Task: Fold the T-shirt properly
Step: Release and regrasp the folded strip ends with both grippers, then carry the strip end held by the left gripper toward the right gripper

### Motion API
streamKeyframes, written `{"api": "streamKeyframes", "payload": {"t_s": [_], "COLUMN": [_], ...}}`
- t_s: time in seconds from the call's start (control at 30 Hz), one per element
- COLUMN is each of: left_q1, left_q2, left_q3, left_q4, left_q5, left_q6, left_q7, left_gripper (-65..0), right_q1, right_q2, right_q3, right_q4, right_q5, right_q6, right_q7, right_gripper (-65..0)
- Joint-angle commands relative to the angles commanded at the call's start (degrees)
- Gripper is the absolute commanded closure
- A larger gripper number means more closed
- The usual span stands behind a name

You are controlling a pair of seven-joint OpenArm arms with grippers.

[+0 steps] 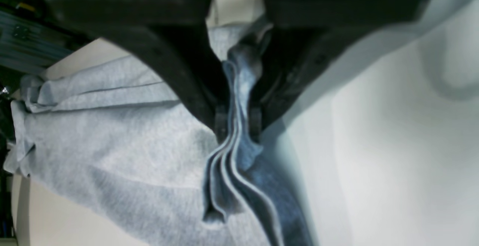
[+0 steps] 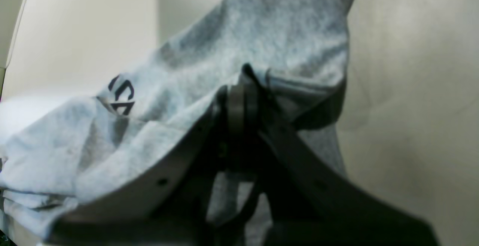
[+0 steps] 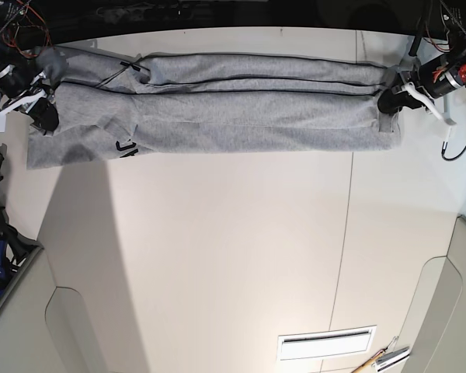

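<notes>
The heather-grey T-shirt (image 3: 233, 109) is stretched in a long folded band across the far side of the table, black lettering showing near its left end (image 3: 126, 146). My left gripper (image 3: 390, 101) is shut on the shirt's right end. In the left wrist view its fingertips (image 1: 238, 124) pinch several stacked layers of the shirt (image 1: 112, 133). My right gripper (image 3: 43, 113) is shut on the shirt's left end. In the right wrist view its black fingers (image 2: 239, 100) clamp a fold of the shirt (image 2: 262, 36), with lettering (image 2: 121, 94) nearby.
The white table (image 3: 233, 256) spreads in front of the shirt. A vent slot (image 3: 326, 342) and a small tool (image 3: 384, 359) lie near the front right. Cables and hardware sit at the far left (image 3: 0, 233) and far right (image 3: 458, 47) edges.
</notes>
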Motion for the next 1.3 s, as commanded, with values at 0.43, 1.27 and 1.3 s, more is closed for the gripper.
{"api": "streamKeyframes", "payload": {"t_s": [0.43,1.27,1.3], "left_q1": [-4.57,-1.73,-1.73], "left_q2": [-0.61,10.03,10.93], "left_q3": [-8.07,19.04,21.33], "left_q4": [0.09,35.93,35.93], "left_q5": [4.20,16.04,18.23], "left_q6": [0.00,0.60,0.62], "left_q7": [-0.48,0.22,-1.03], "left_gripper": [0.0,0.0,0.0], "right_q1": [-0.04,0.00,0.00], "right_q2": [0.00,-0.15,-0.15], "right_q3": [10.71,10.69,10.69], "right_q4": [9.55,9.53,9.53], "right_q5": [9.31,8.57,8.15], "right_q6": [0.24,0.26,0.26], "right_q7": [-9.66,-9.35,-9.35], "right_gripper": [0.0,0.0,0.0]}}
